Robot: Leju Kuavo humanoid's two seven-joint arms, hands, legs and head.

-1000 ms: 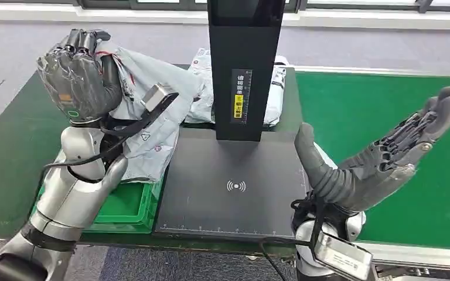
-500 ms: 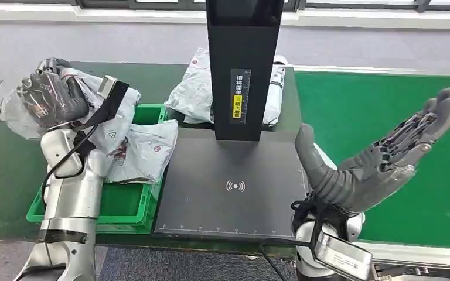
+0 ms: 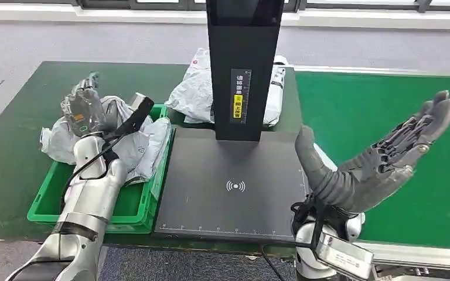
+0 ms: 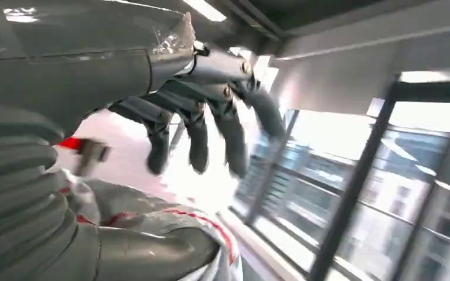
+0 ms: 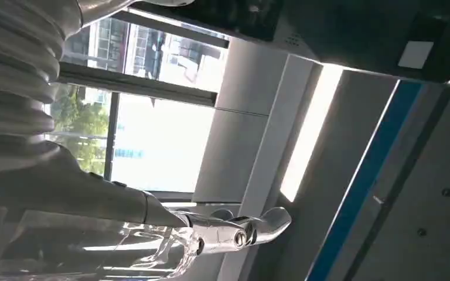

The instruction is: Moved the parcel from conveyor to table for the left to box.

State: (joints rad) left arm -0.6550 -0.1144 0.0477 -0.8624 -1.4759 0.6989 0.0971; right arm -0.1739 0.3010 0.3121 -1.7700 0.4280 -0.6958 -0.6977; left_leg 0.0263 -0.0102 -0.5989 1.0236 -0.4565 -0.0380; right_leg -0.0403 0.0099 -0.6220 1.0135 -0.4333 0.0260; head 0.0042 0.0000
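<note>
A crumpled grey parcel (image 3: 136, 142) with red print lies in the green bin (image 3: 91, 214) at the table's left; one end droops over the bin's left rim. My left hand (image 3: 85, 107) is just above it, back toward the camera. In the left wrist view its fingers (image 4: 198, 132) are spread with nothing between them, and the parcel (image 4: 152, 231) lies against the thumb side. My right hand (image 3: 375, 159) is raised over the conveyor's near edge, palm open, fingers stretched, holding nothing.
A black scanner plate (image 3: 234, 184) with a tall black post (image 3: 244, 64) fills the table's middle. A second grey parcel (image 3: 192, 89) lies behind the post. The green conveyor belt (image 3: 381, 99) runs on the right.
My left hand has come down with the parcel, which now lies in the bin, and its fingers have spread. The right hand has barely moved.
</note>
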